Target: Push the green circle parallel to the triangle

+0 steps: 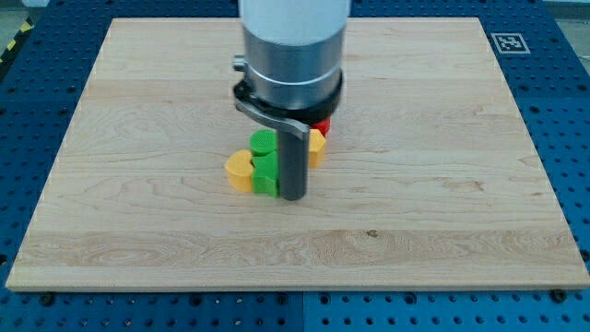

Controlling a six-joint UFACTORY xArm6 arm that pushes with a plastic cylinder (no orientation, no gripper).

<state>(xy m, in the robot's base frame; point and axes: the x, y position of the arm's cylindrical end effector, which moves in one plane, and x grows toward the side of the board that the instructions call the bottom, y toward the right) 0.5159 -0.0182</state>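
My tip [293,195] rests on the board at mid view, touching the right side of a green block [265,175], the star, partly hidden by the rod. The green circle [262,143] stands just above that block, left of the rod. A yellow heart [239,171] sits against their left side. A yellow hexagon [316,143] and a sliver of the red star [322,126] show right of the rod. The blue triangle and the other blocks behind the arm are hidden.
The arm's grey body [290,55] covers the upper middle of the wooden board [442,166]. A blue pegboard [28,111] surrounds the board. A marker tag [510,41] lies at the top right.
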